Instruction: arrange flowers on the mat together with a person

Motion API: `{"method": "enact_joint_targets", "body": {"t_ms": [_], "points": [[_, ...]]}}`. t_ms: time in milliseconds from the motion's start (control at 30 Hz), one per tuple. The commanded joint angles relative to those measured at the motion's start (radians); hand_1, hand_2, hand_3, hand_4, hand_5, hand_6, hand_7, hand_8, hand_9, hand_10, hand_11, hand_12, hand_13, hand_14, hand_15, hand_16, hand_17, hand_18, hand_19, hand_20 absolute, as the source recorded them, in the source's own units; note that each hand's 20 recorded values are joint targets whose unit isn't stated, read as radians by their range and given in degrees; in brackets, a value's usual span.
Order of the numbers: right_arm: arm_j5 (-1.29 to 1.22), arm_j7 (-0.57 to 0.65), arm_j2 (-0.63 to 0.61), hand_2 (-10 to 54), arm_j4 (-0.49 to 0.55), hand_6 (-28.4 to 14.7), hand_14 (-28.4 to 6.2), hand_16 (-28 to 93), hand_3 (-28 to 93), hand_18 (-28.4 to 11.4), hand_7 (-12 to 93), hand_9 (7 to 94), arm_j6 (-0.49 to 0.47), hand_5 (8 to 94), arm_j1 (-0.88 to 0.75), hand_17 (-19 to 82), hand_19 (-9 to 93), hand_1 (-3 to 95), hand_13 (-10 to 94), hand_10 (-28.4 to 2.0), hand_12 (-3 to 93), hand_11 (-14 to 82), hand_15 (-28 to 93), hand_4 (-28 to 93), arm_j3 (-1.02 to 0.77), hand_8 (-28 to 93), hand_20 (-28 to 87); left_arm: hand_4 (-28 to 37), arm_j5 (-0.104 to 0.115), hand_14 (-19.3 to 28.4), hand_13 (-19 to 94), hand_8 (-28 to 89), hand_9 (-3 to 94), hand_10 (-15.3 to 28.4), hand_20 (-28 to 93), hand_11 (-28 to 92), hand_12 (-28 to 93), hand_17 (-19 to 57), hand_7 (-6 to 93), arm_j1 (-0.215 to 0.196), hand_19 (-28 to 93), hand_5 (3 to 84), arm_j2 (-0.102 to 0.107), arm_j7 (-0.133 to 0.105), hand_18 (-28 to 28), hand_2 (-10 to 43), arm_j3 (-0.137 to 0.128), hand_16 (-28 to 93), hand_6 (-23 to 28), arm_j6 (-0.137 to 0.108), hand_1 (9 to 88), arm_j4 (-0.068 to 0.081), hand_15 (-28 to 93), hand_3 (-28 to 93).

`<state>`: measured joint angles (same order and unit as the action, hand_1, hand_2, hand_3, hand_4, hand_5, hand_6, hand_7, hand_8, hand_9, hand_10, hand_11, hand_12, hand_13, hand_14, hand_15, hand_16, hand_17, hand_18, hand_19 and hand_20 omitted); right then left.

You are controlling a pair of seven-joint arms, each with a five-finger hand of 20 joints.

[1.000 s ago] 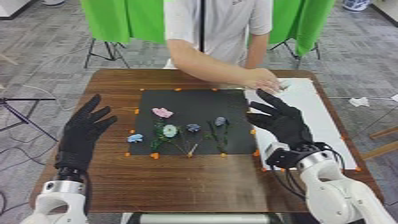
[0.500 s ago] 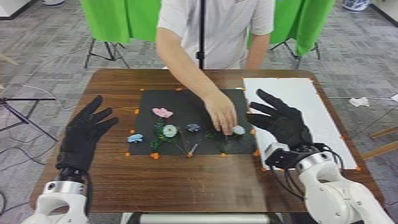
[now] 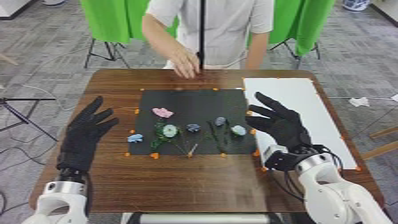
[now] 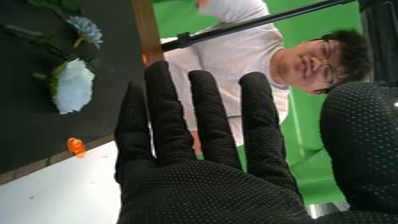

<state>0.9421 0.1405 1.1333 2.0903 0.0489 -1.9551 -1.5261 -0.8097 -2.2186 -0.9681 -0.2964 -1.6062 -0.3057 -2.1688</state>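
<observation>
In the head view my left hand is open beside the left edge of the black mat. My right hand hangs open by the mat's right edge, over the white sheet; in the right wrist view the right hand has straight fingers and holds nothing. On the mat lie a pink flower, a white flower, a small blue-grey flower, a light blue flower, a grey-blue flower and, near the right edge, a second white flower. A person's hand is above the table's far edge.
A white sheet covers the table's right part beside the mat. Orange markers line the mat's edges. Brown wood extends between the mat and the table's near edge.
The person's hand put the second white flower down at the mat's right side, let it go and drew back to the far edge. My hands have stayed nearly still.
</observation>
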Motion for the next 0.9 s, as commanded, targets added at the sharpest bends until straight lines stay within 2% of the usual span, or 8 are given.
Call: {"method": "enact_joint_targets", "body": {"t_ms": [33, 133, 167, 333, 367, 533, 733, 900], "points": [[0.022, 0.021, 0.001, 9.4, -0.005, 4.3, -17.3, 15, 79, -18.7, 14, 42.3, -0.027, 38.5, -0.003, 3, 48, 16.4, 33, -12.1, 13.8, 6.6, 27, -28, -0.021, -12, 19, -27.8, -0.002, 23.9, 26, -9, 34.1, 15.7, 12, 19, 9, -9.5, 10.6, -0.012, 45, 33.6, -0.005, -0.006, 25.7, 4.7, 0.003, -5, 2.6, 0.008, 23.7, 0.008, 38, 80], [0.025, 0.011, -0.003, 8.6, -0.006, 4.5, -17.5, 15, 78, -22.0, 13, 42.1, -0.018, 38.6, 0.001, 3, 47, 16.1, 33, -10.5, 13.7, 5.7, 26, -28, -0.017, -12, 19, -27.8, 0.0, 24.0, 26, -9, 34.1, 15.7, 12, 19, 9, -9.5, 10.7, -0.015, 45, 33.6, -0.001, -0.012, 25.8, 4.7, 0.002, -5, 2.6, 0.003, 23.7, 0.006, 38, 80], [0.023, 0.009, -0.004, 8.5, -0.003, 4.6, -17.4, 15, 78, -22.8, 13, 42.2, -0.013, 38.6, -0.003, 3, 47, 16.0, 32, -9.9, 13.7, 5.4, 25, -28, -0.018, -12, 19, -27.8, -0.002, 24.0, 26, -9, 34.0, 15.7, 12, 19, 9, -9.5, 10.6, -0.016, 45, 33.5, -0.005, -0.003, 25.8, 4.7, -0.001, -5, 2.5, 0.007, 23.7, 0.005, 38, 80], [0.023, -0.001, -0.009, 8.2, -0.012, 4.7, -17.4, 16, 78, -24.8, 13, 42.9, -0.006, 39.0, 0.016, 4, 47, 16.1, 30, -9.0, 14.0, 5.1, 21, -28, -0.015, -12, 18, -27.8, 0.003, 24.0, 26, -9, 34.0, 15.7, 12, 19, 9, -9.5, 10.7, -0.007, 45, 33.5, 0.002, -0.02, 25.9, 4.7, 0.004, -5, 2.5, 0.001, 23.7, 0.009, 38, 80], [0.021, 0.003, -0.008, 8.2, -0.013, 4.7, -17.4, 17, 78, -25.0, 13, 42.9, -0.007, 39.1, 0.019, 4, 47, 16.1, 30, -8.9, 14.0, 5.1, 21, -28, -0.017, -12, 18, -27.8, 0.003, 23.9, 26, -9, 34.0, 15.7, 12, 19, 9, -9.5, 10.7, -0.009, 45, 33.5, 0.001, -0.023, 25.9, 4.7, 0.006, -5, 2.5, -0.001, 23.7, 0.008, 38, 80], [0.02, 0.004, -0.01, 7.8, -0.011, 4.8, -17.1, 18, 79, -25.6, 13, 42.9, -0.001, 39.2, 0.013, 4, 48, 16.0, 29, -8.8, 13.9, 5.2, 20, -28, -0.022, -12, 17, -27.8, -0.003, 23.9, 26, -9, 34.0, 15.6, 12, 19, 9, -9.6, 10.7, -0.006, 45, 33.5, -0.007, -0.006, 25.9, 4.7, -0.001, -5, 2.6, 0.007, 23.7, 0.009, 38, 80], [0.025, 0.008, -0.01, 7.7, -0.016, 4.7, -17.1, 19, 78, -25.7, 13, 42.9, -0.004, 39.3, 0.025, 4, 48, 16.2, 29, -8.8, 13.9, 5.2, 19, -28, -0.018, -12, 16, -27.7, 0.004, 23.9, 26, -9, 34.0, 15.7, 12, 19, 9, -9.6, 10.7, -0.002, 45, 33.5, -0.004, -0.016, 25.9, 4.7, 0.001, -5, 2.6, -0.001, 23.8, 0.01, 38, 80], [0.023, 0.005, -0.011, 7.7, -0.016, 4.8, -17.3, 19, 79, -25.7, 13, 42.9, 0.006, 39.3, 0.021, 4, 48, 16.2, 30, -8.9, 13.9, 5.2, 19, -28, -0.012, -12, 16, -27.7, 0.001, 23.9, 26, -9, 34.0, 15.7, 12, 19, 9, -9.6, 10.8, 0.003, 45, 33.5, -0.007, -0.008, 25.9, 4.6, 0.004, -5, 2.6, 0.005, 23.8, 0.013, 38, 80]]}}
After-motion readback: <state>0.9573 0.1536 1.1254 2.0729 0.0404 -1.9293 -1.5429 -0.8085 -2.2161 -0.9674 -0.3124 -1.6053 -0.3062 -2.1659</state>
